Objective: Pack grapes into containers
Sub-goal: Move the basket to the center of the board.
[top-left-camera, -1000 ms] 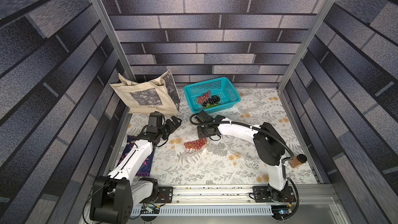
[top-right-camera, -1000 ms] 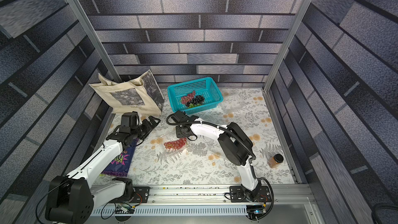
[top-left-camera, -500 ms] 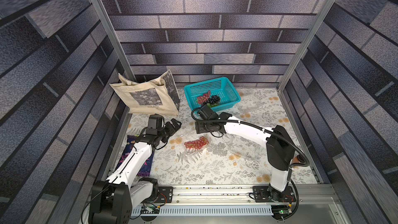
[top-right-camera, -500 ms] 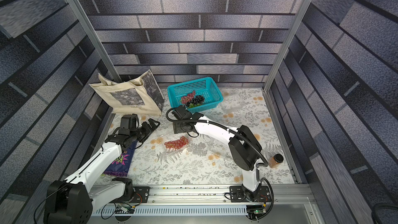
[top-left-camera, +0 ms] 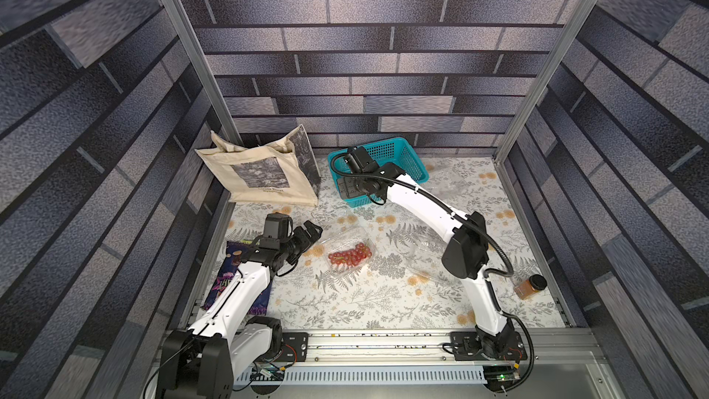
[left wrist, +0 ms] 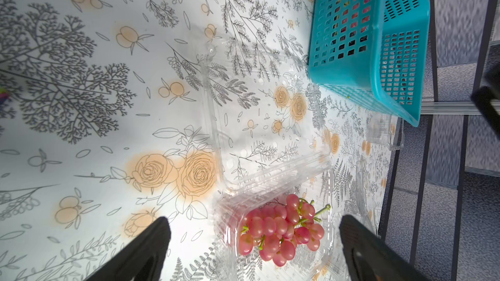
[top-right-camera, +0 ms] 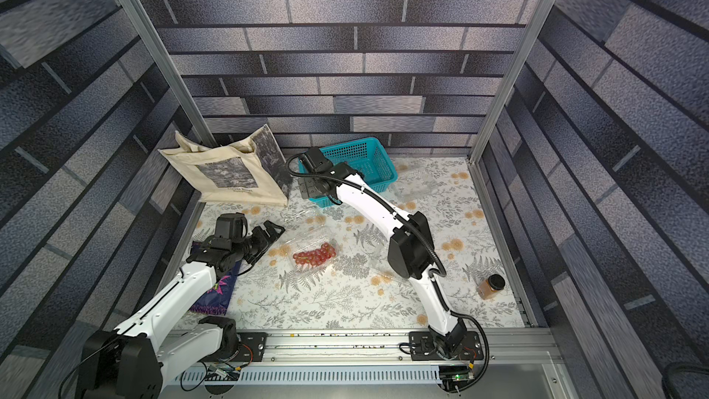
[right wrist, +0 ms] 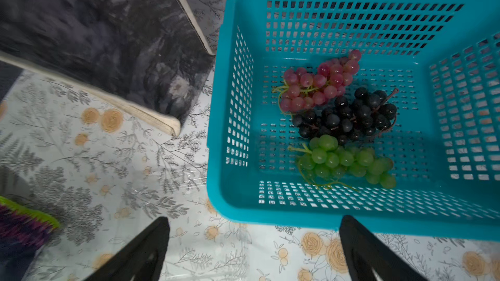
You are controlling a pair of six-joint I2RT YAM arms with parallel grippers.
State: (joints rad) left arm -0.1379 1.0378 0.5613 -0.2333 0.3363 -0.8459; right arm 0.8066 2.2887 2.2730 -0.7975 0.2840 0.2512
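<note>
A bunch of red grapes (top-left-camera: 350, 257) (top-right-camera: 314, 255) lies in the tray of an open clear container (top-left-camera: 337, 237), whose lid lies flat on the cloth. My left gripper (top-left-camera: 310, 230) (left wrist: 253, 220) stands open just left of it, empty, with the grapes (left wrist: 281, 231) ahead between its fingers. My right gripper (right wrist: 253, 220) is open and empty, hovering at the near rim of the teal basket (right wrist: 270, 212) (top-left-camera: 406, 151). Pink grapes (right wrist: 319, 82), dark grapes (right wrist: 349, 116) and green grapes (right wrist: 349, 160) lie inside the basket. In both top views the right wrist hides the gripper's fingers.
A beige tote bag (top-left-camera: 264, 174) leans at the back left. A purple snack packet (top-left-camera: 230, 274) lies under my left arm. A spice jar (top-left-camera: 531, 285) lies at the right edge. More clear containers sit mid-table (top-left-camera: 426, 259) and right of the basket (top-left-camera: 449, 178).
My right gripper has opened and pulled back from above the container to the basket's near rim. The red bunch stays in the container. The left arm has barely moved.
</note>
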